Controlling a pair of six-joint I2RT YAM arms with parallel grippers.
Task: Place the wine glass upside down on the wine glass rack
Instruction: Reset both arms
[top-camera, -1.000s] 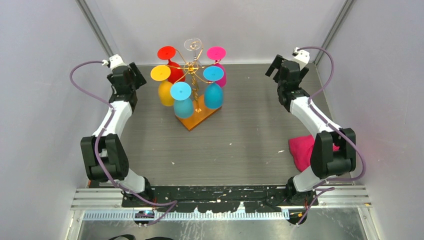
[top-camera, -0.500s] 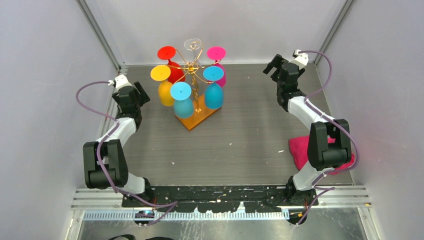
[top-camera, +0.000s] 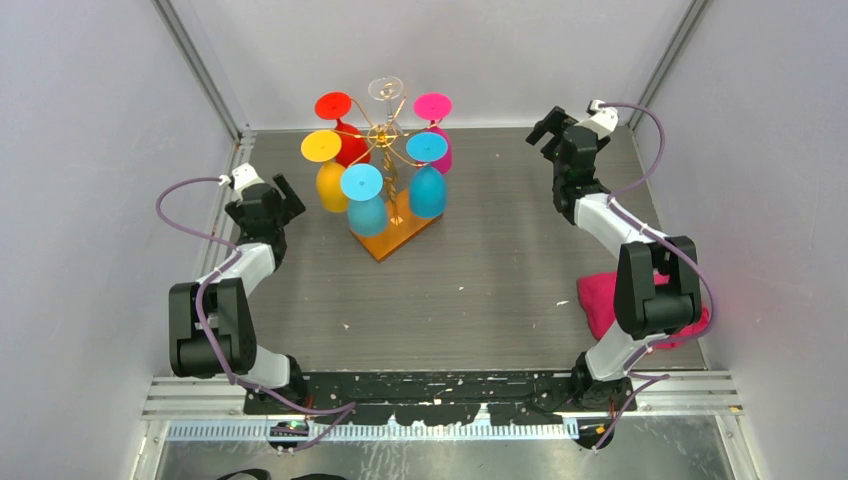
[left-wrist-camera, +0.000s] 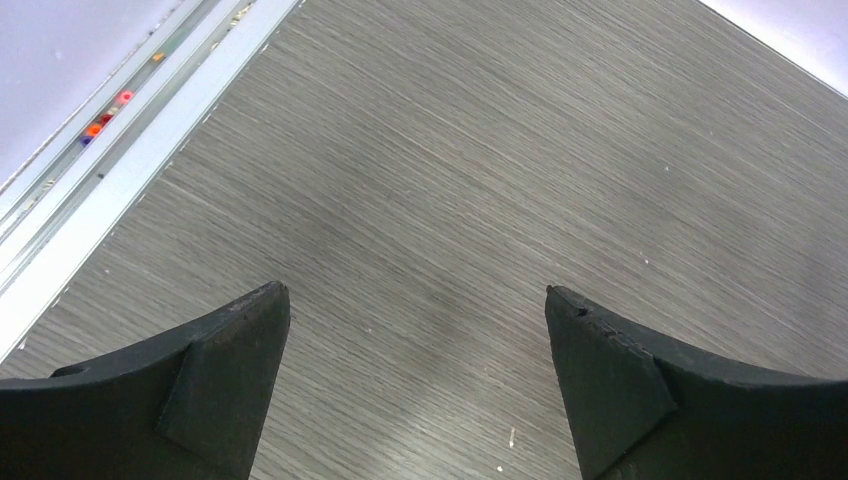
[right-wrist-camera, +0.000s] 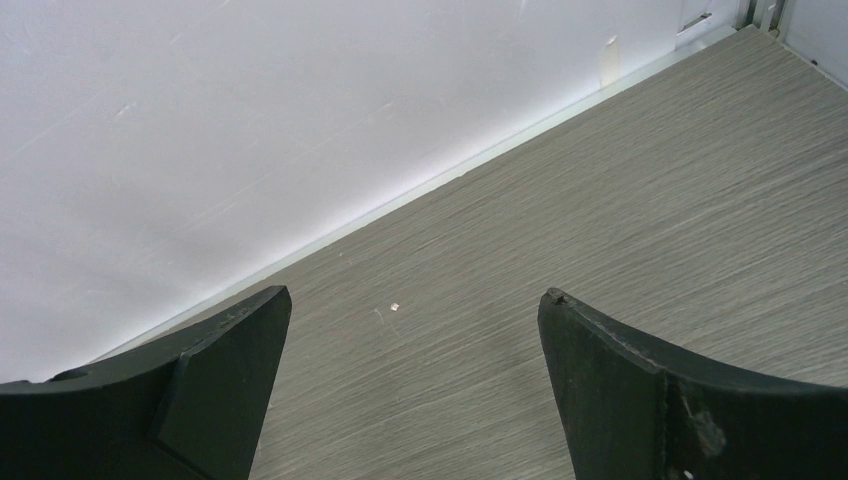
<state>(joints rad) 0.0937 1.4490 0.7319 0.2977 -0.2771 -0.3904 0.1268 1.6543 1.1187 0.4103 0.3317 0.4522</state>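
Observation:
The wine glass rack (top-camera: 385, 135) is a gold wire stand on an orange wooden base (top-camera: 400, 238) at the back middle of the table. Several coloured wine glasses hang upside down on it. The yellow wine glass (top-camera: 328, 170) is the one nearest my left gripper (top-camera: 268, 200). That gripper stands open and empty, apart from the rack to its right; the left wrist view shows the left gripper (left-wrist-camera: 418, 300) over bare table. My right gripper (top-camera: 550, 130) is open and empty at the back right, and the right wrist view has the right gripper (right-wrist-camera: 415, 298) over bare table by the wall.
A pink cloth (top-camera: 600, 300) lies at the right edge beside the right arm. A metal rail (left-wrist-camera: 110, 160) runs along the table's left edge. White walls (right-wrist-camera: 250, 120) close in the back and sides.
My left arm has come down and toward the front, and its jaws have spread wider. The right arm shifted slightly toward the back and then held still.

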